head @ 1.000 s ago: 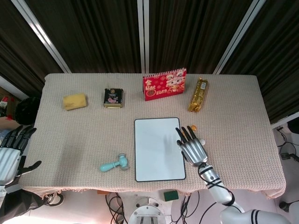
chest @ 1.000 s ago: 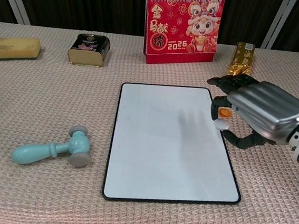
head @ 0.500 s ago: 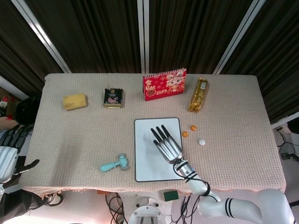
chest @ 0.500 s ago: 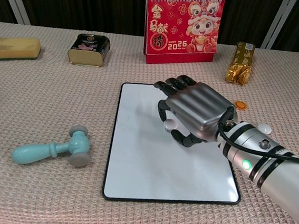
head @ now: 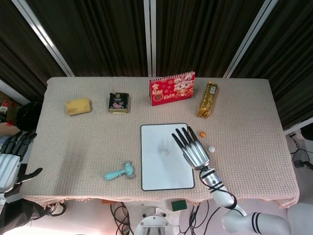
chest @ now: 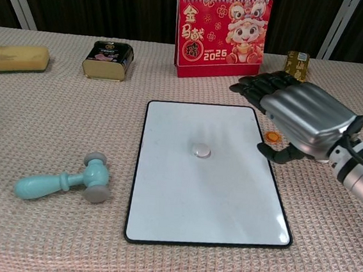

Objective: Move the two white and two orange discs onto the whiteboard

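Landmark: whiteboard (head: 146,166), flat on the counter (head: 78,142), long axis running away from the robot.
Disc on board: one white disc (chest: 200,150) near the middle of the whiteboard, lying free.
Discs off board: orange disc (head: 202,132) just past the right edge, toward the far corner; second white disc (head: 212,148) to the right of the same edge; another orange disc (chest: 271,137) seen in chest view touching close to that edge, under the hand.
Fourth disc: only one orange visible per view, cannot tell if these are two.
Right hand (head: 192,148): over the right edge of the whiteboard, fingers spread apart, holding nothing.
Left hand (head: 11,161): far to the left of the whiteboard, off the counter, fingers apart, empty.
Key relation: remaining discs lying right of the whiteboard, just beside the right hand and well apart from the left; right hand judged the one to take them.
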`<state>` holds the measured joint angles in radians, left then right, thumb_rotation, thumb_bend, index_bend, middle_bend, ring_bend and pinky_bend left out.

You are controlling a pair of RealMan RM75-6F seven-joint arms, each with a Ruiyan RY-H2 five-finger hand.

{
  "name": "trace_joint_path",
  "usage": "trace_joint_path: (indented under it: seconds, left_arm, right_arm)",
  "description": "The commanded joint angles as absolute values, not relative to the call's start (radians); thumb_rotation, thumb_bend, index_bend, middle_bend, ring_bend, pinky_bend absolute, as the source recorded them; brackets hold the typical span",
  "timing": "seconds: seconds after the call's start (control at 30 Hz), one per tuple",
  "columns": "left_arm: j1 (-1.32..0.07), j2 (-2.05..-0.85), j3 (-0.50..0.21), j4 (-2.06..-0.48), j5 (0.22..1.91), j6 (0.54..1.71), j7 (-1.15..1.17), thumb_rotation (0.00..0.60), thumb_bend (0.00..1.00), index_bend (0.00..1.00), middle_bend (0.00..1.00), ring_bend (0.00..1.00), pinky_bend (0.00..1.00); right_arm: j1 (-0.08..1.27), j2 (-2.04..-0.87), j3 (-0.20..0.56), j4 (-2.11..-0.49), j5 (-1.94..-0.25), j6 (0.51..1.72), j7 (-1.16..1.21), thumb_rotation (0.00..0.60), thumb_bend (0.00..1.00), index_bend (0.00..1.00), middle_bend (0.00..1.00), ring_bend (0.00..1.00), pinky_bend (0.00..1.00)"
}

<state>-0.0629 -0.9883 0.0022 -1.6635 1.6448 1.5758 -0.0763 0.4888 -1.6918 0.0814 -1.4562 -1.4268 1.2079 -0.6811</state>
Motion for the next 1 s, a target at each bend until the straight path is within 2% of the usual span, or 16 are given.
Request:
trace_joint_path:
  seconds: [0.03, 0.17, 0.4, 1.0]
  left_arm:
    - [-0.064, -0.989, 0.004, -1.667, 1.648, 1.574, -0.071, 0.600, 0.09, 0.09, 0.07, 0.00, 0.11]
    - [-0.063, -0.990, 0.005, -1.671, 1.650, 1.575, -0.063, 0.600, 0.09, 0.09, 0.07, 0.00, 0.11]
    - [-0.063, -0.991, 0.006, -1.674, 1.650, 1.574, -0.053, 0.600, 0.09, 0.09, 0.07, 0.00, 0.11]
    - [-0.063, -0.989, 0.005, -1.670, 1.649, 1.576, -0.066, 0.600, 0.09, 0.09, 0.07, 0.00, 0.11]
  right_arm:
    - [0.439, -1.631, 0.078, -1.460, -1.374, 1.238, -0.653, 0.600, 0.35, 0.23, 0.00, 0.00, 0.00]
    - [0.417, -1.605, 0.072, -1.434, -1.333, 1.226, -0.634, 0.600, 0.35, 0.32, 0.00, 0.00, 0.00]
    - [0.405, -1.624, 0.055, -1.381, -1.320, 1.208, -0.606, 0.600, 0.35, 0.33, 0.00, 0.00, 0.00]
    - [0.406, -1.657, 0.075, -1.333, -1.276, 1.185, -0.623, 0.600, 0.35, 0.38, 0.00, 0.00, 0.00]
